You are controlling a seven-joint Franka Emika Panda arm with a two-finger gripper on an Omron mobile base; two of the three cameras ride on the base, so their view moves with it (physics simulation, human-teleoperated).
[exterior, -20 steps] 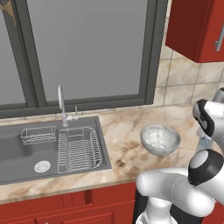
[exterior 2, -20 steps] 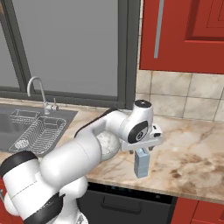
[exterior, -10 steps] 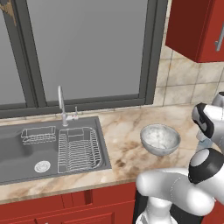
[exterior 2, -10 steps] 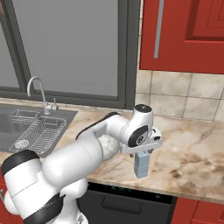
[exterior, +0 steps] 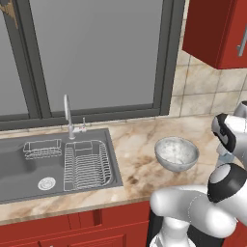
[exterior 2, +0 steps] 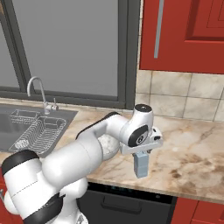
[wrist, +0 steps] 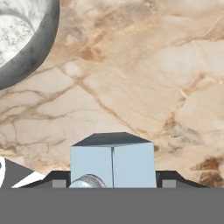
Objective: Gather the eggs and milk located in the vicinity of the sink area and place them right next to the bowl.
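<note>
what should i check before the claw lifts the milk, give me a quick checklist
1. milk upright on the counter: ok.
2. milk placed near the bowl: not yet, though the bowl rim sits close by in the hand view, with bare counter between them.
3. claw fingers closed on the carton sides: cannot tell, they flank it closely.
4. space above the carton free for lifting: ok.
5. eggs beside the bowl: not yet.
6. sink cleared of task items: ok, racks and drain alone.
</note>
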